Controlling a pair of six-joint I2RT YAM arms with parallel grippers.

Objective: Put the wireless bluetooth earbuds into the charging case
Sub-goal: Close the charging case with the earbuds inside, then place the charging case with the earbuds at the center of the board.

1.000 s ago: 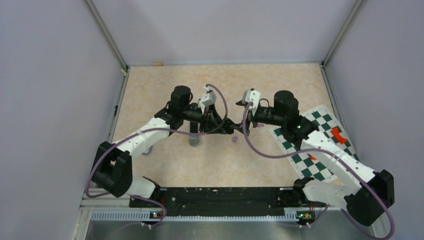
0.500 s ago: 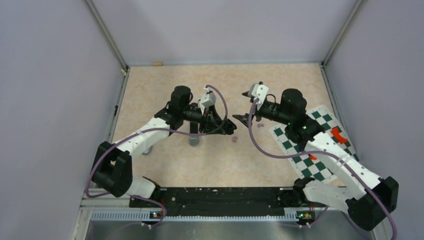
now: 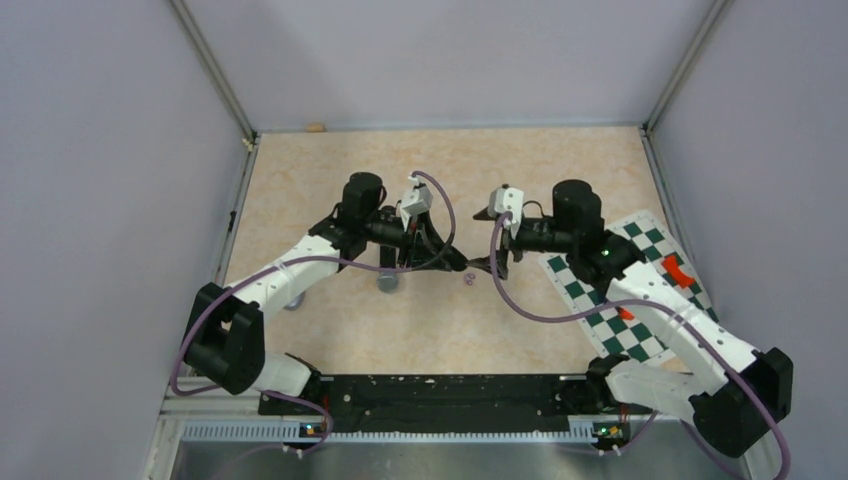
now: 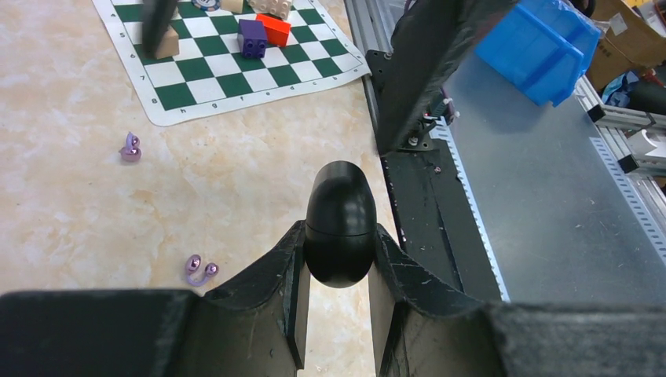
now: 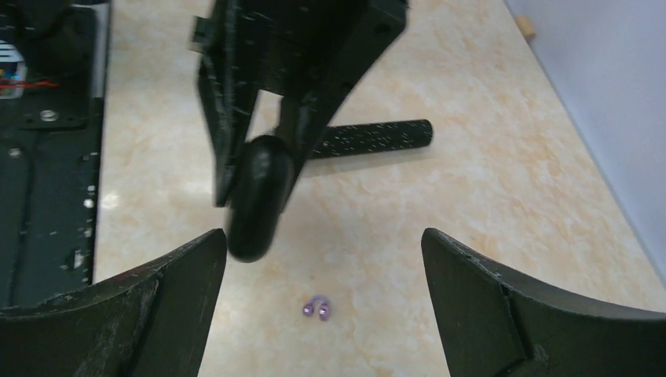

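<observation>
The left gripper (image 4: 338, 263) clamps the black charging case (image 4: 339, 204) (probably shut), the right gripper (image 5: 322, 243) stands wide open beside that case, and near it on the table (image 5: 471, 196) lies a purple earbud (image 5: 317, 309), tiny, light, likely slippery: pinch its curved bridge.

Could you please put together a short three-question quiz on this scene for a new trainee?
1. True or false: the left gripper is shut on the glossy black egg-shaped charging case.
2. How many small purple ring-like earbuds lie on the beige marbled table in the left wrist view?
3. The right gripper is: A) shut on an earbud, B) open and empty, C) out of view.

Key: 1 true; 2 two; 3 B.
</observation>
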